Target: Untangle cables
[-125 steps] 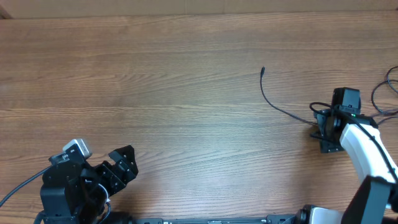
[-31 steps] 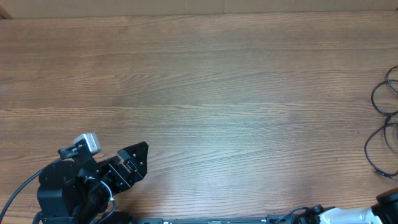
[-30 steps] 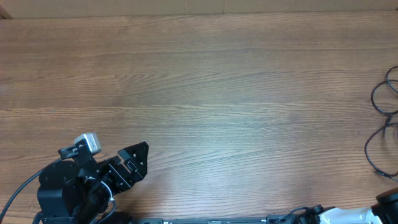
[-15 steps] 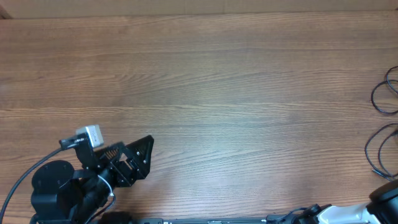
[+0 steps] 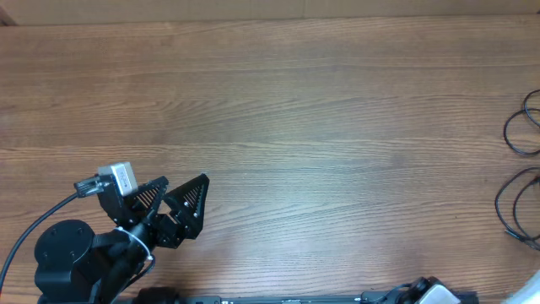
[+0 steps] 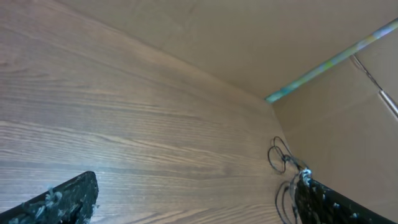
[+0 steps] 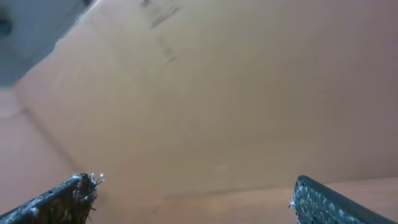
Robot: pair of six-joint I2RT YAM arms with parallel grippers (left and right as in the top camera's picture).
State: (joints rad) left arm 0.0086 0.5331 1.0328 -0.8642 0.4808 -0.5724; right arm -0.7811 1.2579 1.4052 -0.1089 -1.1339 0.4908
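Cables (image 5: 506,135): thin black cords in loose loops at far right edge of desk (image 5: 295,127), partly cut off by the frame. Upper and lower loop apart where visible; any crossing beyond the edge not to be told. Also in left wrist view (image 6: 281,158), small and far off, close by the brown wall (image 6: 323,124). No plug tip made out.

Handling, as judged: light and limp, with no stiffness to keep a shape. Likely to slide and drag on the smooth wood, and to snag wherever loops cross. Not fragile, though plug ends best spared a hard pinch.

Hold, as judged: a free run of cord on the desk-side arc of a loop, pinched from above, clear of crossings.

Left end effector (image 5: 173,198): released, jaws spread wide, nothing between. Raised over near left of desk, well apart from cables.

Right end effector (image 7: 193,186): released, jaws wide, empty. Turned toward a blurred brown surface; out of overhead view.

Progress, as judged: no cord in hand; a strand already moved off the open desk.
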